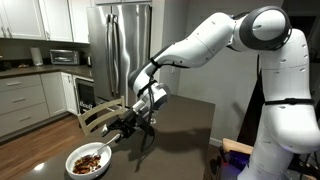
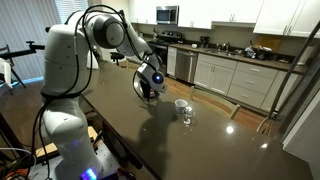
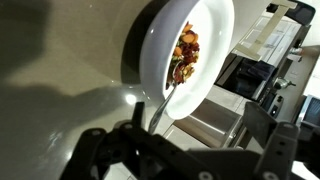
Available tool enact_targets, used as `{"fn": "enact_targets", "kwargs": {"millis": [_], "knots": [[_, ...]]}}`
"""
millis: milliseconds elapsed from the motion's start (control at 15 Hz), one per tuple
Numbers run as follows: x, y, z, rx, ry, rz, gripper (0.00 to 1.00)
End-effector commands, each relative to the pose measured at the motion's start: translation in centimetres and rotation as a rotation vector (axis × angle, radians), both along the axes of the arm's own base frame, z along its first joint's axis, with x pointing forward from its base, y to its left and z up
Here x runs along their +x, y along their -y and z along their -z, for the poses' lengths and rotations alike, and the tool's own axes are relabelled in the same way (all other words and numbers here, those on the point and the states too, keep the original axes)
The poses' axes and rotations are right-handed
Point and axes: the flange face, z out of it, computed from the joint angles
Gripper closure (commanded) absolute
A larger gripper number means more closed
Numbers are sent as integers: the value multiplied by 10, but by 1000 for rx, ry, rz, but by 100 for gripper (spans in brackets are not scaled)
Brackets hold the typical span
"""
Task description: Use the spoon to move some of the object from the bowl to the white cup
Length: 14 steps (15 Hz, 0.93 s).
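Claw: your claw [image 3: 185, 158] is spread wide and grips nothing; it hangs low over the dark, glossy counter [image 3: 60, 60], just beside the bowl.
Spoon: the slim, light-coloured spoon [image 3: 165, 100] rests with its scoop end inside the wide, shallow white bowl [image 3: 215, 30], and its thin handle slants out over the rim toward your claw.
Contents: the brown and dark reddish chunky pieces [image 3: 186, 55] are heaped in the bowl's middle, against the spoon's tip.
Cup: the small, round white cup [image 2: 181, 104] stands well apart from the bowl, farther along the counter.
Risk, grip: the handle is thin and tilted. If you pinch it off-centre, it will probably twist or slip free.
Risk, bowl: in an exterior view the bowl [image 1: 70, 160] sits near the counter's near left edge, so a bump on the rim could slide or tip it.
Risk, carry: the cup's mouth is small and the path to it is long, so a tilted spoon would likely shed pieces on the way.
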Motion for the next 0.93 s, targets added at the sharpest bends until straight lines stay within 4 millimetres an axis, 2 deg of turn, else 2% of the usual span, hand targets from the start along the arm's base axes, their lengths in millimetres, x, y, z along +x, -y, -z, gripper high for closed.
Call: {"fn": "enact_targets", "kwargs": {"millis": [0,67,133,200,867], "knots": [[4,-3,0,30,29,-12,0],[3,-4,0,33,29,-16,0],[3,-5,-1,36,32,-20,25],[3,-5,-2,36,35,-23,26],[3,-11,-7,29,56,-49,93]]}}
